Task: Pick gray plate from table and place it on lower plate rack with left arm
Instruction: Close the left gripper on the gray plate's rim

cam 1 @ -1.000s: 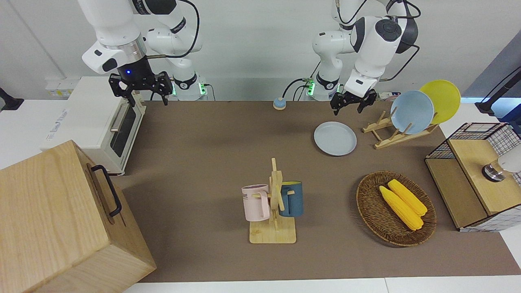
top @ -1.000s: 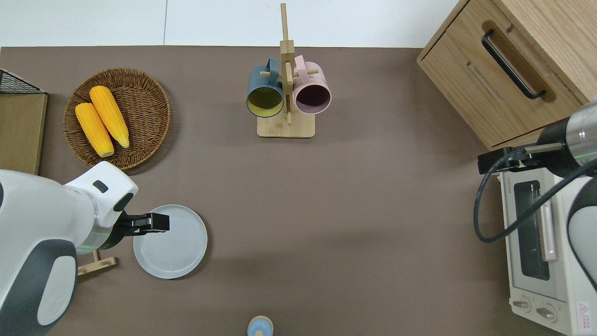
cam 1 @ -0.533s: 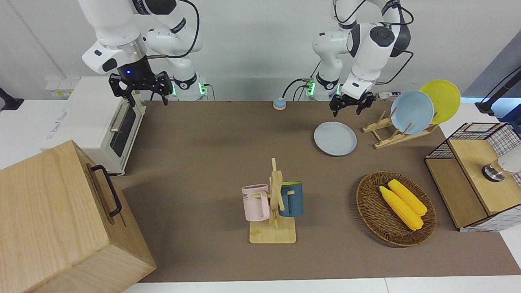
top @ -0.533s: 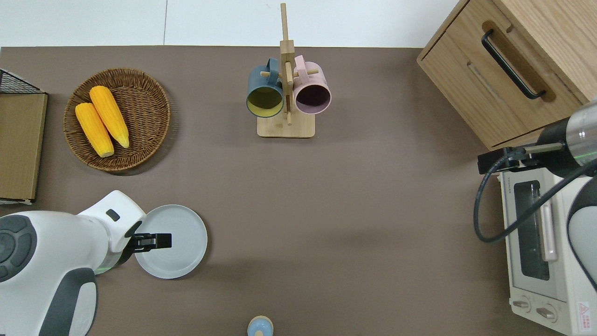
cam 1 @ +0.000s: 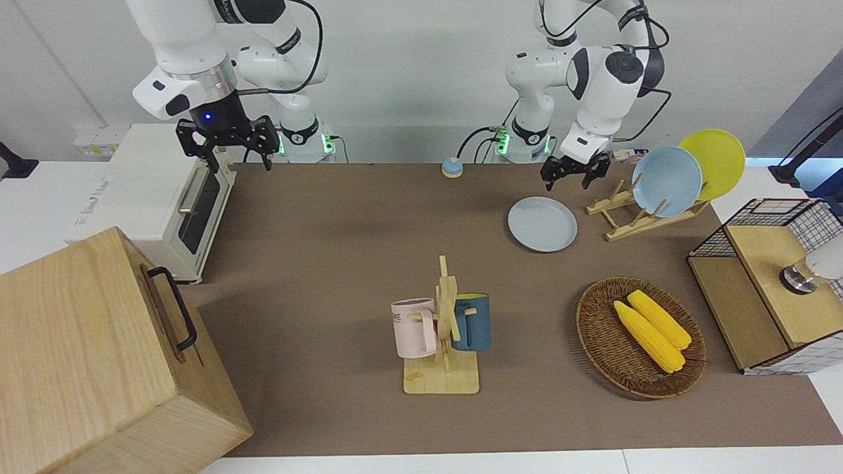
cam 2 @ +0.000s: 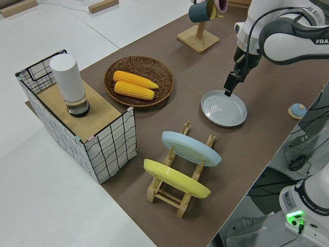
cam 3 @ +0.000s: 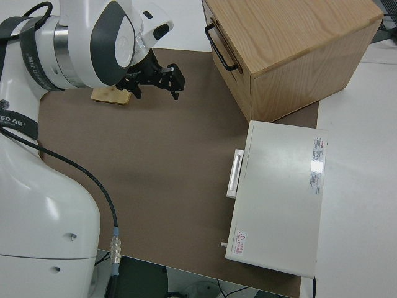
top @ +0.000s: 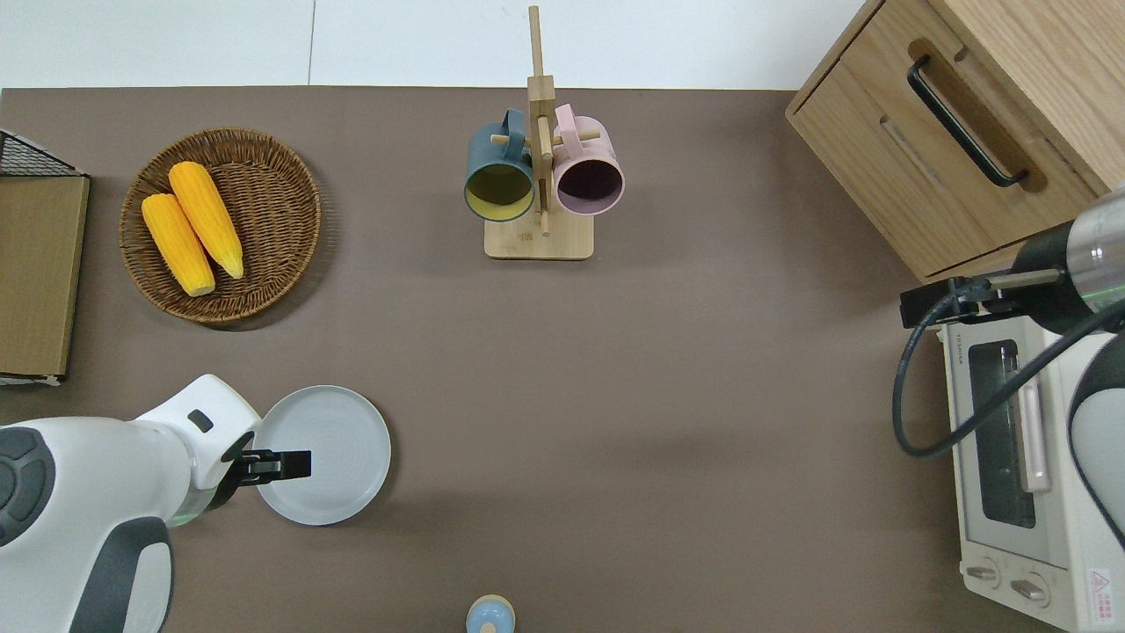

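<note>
The gray plate [top: 322, 454] lies flat on the brown bench [top: 615, 396], toward the left arm's end of it. It is nearer to the robots than the wicker basket [top: 272, 189] with two yellow corn cobs [top: 193, 227]. Just beside the plate, still more toward the left arm's end, stands the lower plate rack [cam 1: 616, 204]. This rack carries a light blue plate [cam 1: 666, 181] and a yellow plate [cam 1: 714, 161], both leaning in its upper slots, and its low slots hold nothing.

The left gripper [top: 294, 464] hangs above the plate's edge that is on the rack's side, and in the left side view it is clearly above the plate, not touching it. Its jaws are apart and they grip nothing.

The right arm [cam 1: 191, 59] is parked, and its jaws are open.

A wooden mug stand [cam 1: 442, 342] with a pink mug [cam 1: 413, 328] and a dark blue mug [cam 1: 473, 322] stands in the middle of the bench, farther from the robots than the plate.
</note>
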Available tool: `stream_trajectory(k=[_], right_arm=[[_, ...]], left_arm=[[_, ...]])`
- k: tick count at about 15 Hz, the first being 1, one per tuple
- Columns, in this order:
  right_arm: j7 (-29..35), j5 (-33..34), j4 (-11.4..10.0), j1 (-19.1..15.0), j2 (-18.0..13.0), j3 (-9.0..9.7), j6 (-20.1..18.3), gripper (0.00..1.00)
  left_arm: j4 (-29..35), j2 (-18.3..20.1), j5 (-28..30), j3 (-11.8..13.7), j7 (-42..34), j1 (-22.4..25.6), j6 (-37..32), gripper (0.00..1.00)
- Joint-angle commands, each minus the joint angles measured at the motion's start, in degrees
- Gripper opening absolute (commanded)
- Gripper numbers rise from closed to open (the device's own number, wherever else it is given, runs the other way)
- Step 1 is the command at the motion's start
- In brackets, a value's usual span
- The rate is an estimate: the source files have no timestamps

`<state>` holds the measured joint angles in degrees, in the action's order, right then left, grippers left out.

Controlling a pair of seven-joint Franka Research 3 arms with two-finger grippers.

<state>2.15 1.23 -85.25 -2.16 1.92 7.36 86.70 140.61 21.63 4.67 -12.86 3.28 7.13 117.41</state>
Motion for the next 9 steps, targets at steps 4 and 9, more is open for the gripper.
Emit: stream_trajectory(k=[4, 9], right_arm=[[0.75, 0.17, 1.22, -1.27, 0.54, 1.17, -0.92, 0.983], [0.75, 0.17, 1.14, -1.27, 0.54, 1.17, -0.92, 0.983]], left_arm=[[6.69, 2.72, -0.89, 0.11, -0.99, 0.25, 5.71, 1.00], [8.10, 2.63, -0.89, 0.11, -2.22, 0.78, 7.65, 1.00]])
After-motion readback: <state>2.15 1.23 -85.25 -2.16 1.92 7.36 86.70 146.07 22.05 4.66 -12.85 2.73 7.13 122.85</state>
